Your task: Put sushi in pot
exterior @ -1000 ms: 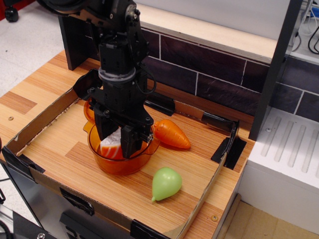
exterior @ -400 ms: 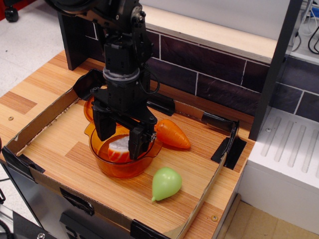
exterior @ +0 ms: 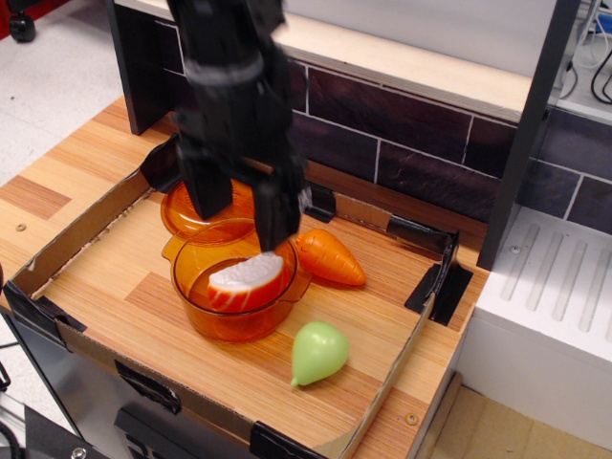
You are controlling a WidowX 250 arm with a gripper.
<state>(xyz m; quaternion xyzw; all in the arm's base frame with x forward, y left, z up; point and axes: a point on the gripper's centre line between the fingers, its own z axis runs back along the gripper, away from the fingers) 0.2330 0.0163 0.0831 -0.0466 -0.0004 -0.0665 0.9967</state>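
Orange-red with white stripes, the sushi [exterior: 246, 280] now lies free inside the pot [exterior: 234, 287], tilted with its white rice base turned upward toward the right and one end resting near the pot's right wall. A second ago the gripper [exterior: 241, 212] was low in the pot with its fingers closed around that wedge; shortly after, the jaws had parted with the sushi left between them. Now the gripper has lifted clear above the rim, blurred by motion, its two dark fingers spread wide and empty, touching nothing.

That change reads as the release being done: the sushi is in the pot and stayed put as the arm rose, so the task looks essentially complete, with only the arm's retreat left.

Just behind the pot, on the far side, the flat orange lid [exterior: 191, 212] sits partly hidden by the gripper. The orange carrot [exterior: 330, 257] lies just right of the pot, and the green pear [exterior: 316, 352] rests nearer, to the right front. None of these has shifted. All stand on the wooden tray floor [exterior: 115, 287] inside its cardboard walls.
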